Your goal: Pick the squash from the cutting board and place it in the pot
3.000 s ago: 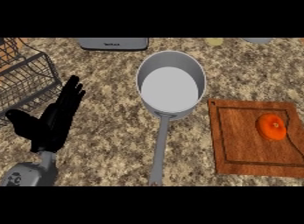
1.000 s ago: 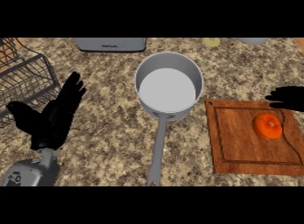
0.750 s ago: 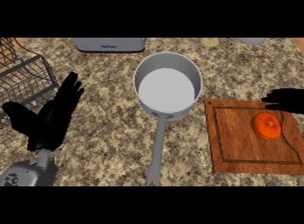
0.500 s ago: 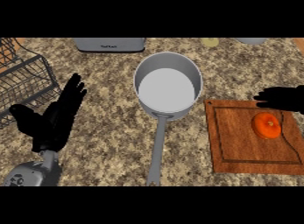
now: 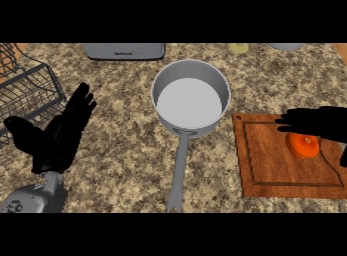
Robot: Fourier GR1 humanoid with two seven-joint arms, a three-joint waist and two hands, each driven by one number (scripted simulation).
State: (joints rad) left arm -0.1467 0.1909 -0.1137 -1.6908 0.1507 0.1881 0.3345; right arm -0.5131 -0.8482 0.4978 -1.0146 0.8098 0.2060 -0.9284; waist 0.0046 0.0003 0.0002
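An orange squash lies on the wooden cutting board at the right. My right hand comes in from the right edge and hovers over the squash's far side, fingers straight and pointing left, thumb hanging down beside the squash; it holds nothing. The grey pot stands in the middle of the counter, nothing inside, its long handle pointing toward me. My left hand rests open at the left, fingers up.
A black wire basket stands at the far left. A grey toaster sits at the back edge, with a pale round item and a grey bowl further right.
My right hand has come in from the right edge and moved left over the cutting board, now above the squash. The left hand, the squash and the pot have stayed put.
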